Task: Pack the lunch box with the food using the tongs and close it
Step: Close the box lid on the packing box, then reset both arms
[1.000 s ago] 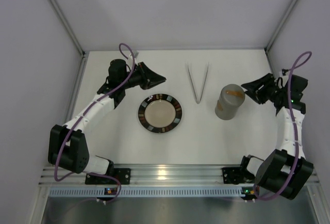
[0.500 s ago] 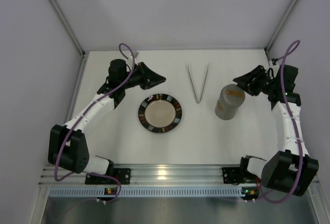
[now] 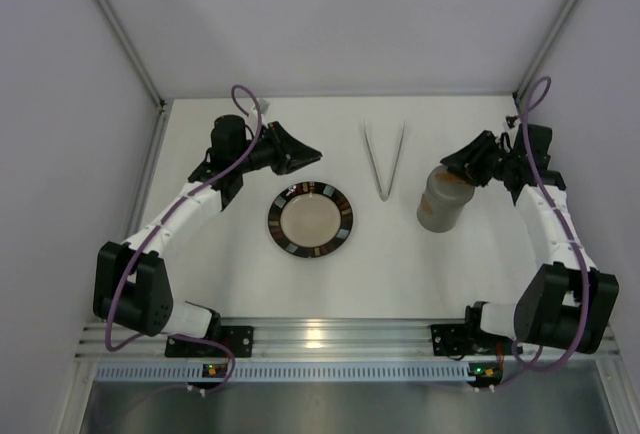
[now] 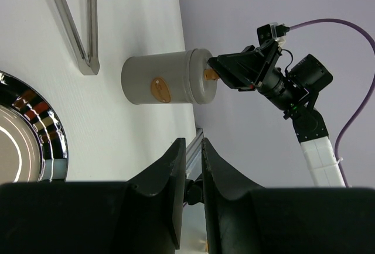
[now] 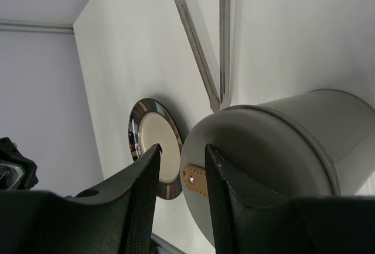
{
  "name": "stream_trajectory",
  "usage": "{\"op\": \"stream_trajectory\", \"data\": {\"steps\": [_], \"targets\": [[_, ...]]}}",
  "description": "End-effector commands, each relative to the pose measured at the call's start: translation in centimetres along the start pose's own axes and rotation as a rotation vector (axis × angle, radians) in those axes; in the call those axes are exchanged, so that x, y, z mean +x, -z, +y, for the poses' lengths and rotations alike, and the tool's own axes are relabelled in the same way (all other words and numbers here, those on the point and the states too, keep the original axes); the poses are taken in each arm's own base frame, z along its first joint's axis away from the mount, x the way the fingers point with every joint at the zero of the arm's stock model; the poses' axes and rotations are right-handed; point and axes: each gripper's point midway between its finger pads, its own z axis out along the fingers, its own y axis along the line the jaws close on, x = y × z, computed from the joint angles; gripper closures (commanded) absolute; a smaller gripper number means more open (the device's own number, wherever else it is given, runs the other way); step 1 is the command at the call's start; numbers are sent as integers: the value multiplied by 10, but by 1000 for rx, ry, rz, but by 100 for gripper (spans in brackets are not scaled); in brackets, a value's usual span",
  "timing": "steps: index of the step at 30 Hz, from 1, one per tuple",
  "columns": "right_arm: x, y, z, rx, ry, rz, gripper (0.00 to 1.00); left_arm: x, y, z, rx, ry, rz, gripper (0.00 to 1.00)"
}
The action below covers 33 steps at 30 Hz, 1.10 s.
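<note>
Left wrist view crops the plate (image 4: 35,112) — tongs (image 4: 92,20) too.

The top camera looks steeply down from above and behind the bases, far enough off to hold the whole table (image 3: 480,274) and both arms. The left wrist camera sits behind the left gripper (image 4: 193,143) and looks across from well above the table. Well ahead of the tips lie the box (image 4: 167,84), tongs (image 4: 76,26) and plate (image 4: 41,119), with the right gripper (image 4: 215,67) beyond the box. The right wrist camera sits close, with the box top just ahead of its tips and the tongs and plate beyond. All three views share these.
</note>
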Motion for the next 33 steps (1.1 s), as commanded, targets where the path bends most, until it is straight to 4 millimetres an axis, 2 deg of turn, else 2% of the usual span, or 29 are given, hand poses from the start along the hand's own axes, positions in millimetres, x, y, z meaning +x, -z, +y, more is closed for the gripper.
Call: {"op": "stream_trajectory", "data": {"steps": [1,5,12,20,25,30,32,33], "targets": [[3,-15,-13,35,31,5,64,-4,4,-11,27,-43,-20,78],[6,-22,-16,43,36,21,64,-4,5,-11,24,-42,-22,78],[9,-18,-23,75,63,0,64,-3,5,-9,16,-42,-21,78],[-4,-4,-9,55,124,-79,62,-4,5,-10,13,-52,-21,78],[-21,8,13,14,177,-143,59,-4,6,-11,6,-76,-16,74],[-43,26,46,-42,236,-215,55,-6,9,-18,3,-124,-18,67],[-53,36,65,-65,270,-245,53,-6,12,-21,4,-155,-20,60],[-56,42,70,-64,291,-265,52,-7,13,-23,4,-165,-24,48]]}}
